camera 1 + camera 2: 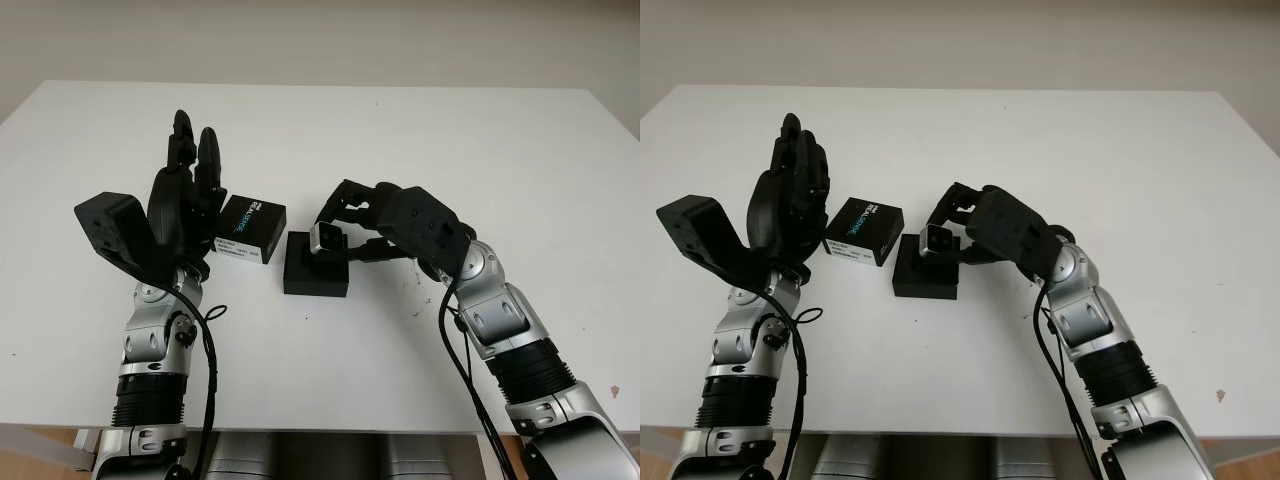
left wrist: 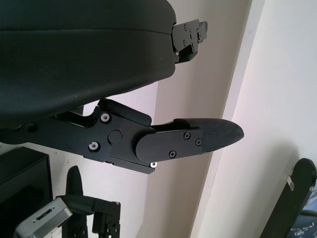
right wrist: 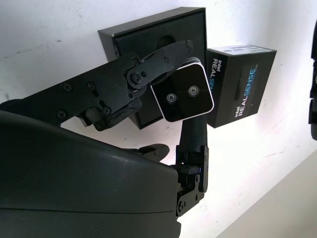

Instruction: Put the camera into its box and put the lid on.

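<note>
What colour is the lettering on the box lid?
White and blue lettering on the black lid, clearest in the right wrist view.

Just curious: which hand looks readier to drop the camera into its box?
The right hand: its fingers already hold the camera above the open box. The left hand is open, beside the lid.
</note>
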### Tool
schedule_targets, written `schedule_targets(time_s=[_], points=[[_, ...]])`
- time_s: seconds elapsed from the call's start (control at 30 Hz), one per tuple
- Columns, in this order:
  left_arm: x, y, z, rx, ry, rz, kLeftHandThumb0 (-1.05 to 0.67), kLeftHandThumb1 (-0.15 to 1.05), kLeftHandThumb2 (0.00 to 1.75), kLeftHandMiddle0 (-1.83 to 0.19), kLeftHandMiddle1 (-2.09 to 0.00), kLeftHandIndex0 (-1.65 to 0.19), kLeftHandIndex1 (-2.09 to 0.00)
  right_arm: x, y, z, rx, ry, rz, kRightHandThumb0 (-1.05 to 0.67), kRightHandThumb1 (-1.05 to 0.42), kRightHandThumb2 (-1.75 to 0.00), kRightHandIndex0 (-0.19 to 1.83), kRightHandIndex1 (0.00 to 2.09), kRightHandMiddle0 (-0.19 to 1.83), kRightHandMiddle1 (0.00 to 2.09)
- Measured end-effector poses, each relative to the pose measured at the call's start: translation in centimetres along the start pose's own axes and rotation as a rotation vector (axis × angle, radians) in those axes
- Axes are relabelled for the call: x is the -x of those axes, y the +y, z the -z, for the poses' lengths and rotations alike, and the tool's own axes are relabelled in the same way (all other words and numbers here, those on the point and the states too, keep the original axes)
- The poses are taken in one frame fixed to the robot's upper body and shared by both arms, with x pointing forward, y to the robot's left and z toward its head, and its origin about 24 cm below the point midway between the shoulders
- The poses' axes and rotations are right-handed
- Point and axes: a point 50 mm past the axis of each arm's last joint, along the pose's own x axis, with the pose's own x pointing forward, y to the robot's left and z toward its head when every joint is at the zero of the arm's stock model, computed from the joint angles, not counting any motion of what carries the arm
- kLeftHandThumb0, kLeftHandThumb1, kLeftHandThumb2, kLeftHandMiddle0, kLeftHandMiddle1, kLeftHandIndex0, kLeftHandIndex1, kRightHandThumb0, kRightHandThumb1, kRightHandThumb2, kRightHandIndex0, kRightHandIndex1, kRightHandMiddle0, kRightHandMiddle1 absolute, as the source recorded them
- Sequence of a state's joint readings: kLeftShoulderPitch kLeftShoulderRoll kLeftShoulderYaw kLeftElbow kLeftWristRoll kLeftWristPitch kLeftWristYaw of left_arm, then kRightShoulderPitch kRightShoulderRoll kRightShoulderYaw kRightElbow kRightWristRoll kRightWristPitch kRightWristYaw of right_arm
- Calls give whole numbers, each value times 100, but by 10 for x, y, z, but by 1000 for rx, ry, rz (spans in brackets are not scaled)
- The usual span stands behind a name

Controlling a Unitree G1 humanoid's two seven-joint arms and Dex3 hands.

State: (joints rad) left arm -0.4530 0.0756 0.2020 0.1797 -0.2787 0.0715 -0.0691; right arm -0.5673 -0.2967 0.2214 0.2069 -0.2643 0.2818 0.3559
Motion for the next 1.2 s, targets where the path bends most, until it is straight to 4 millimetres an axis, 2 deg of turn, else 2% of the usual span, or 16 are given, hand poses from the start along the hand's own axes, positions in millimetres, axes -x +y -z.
schedule_targets(time_s=[0.73, 1.2], points=[[0, -2, -1, -4, 2, 5, -68, 105, 48, 19, -2, 19, 0, 6, 16, -1, -23, 76, -21, -40, -95, -5, 44, 5, 30, 187], [1, -3, 0, 6, 5, 21, -69, 105, 45, 19, 0, 19, 0, 6, 18, 2, 125, 45, 45, -40, -96, -6, 44, 5, 33, 184]])
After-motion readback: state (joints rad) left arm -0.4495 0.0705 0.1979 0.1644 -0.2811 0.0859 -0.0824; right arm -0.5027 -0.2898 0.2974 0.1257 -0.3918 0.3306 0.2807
